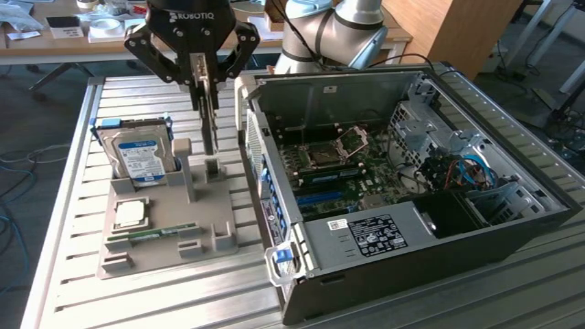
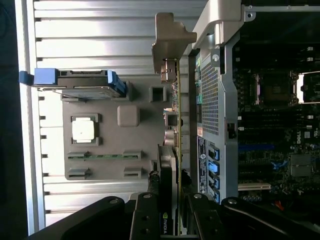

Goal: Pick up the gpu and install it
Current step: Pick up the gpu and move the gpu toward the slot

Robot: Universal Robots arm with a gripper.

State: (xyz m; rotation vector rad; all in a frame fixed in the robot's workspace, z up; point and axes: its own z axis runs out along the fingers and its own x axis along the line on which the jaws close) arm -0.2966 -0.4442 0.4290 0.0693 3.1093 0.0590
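The gpu hangs edge-on as a thin dark card, its lower end just above a slot post of the grey holder. My gripper is shut on its upper part, fingers pressed on both faces. In the wrist view the gpu runs away from the gripper, ending in its silver bracket. It hangs beside the outer wall of the open computer case, where the motherboard lies exposed.
The holder also carries a silver hard drive with blue rails, a square processor chip and a green memory stick. All of this stands on a slatted aluminium table. The case's power supply sits at its near end.
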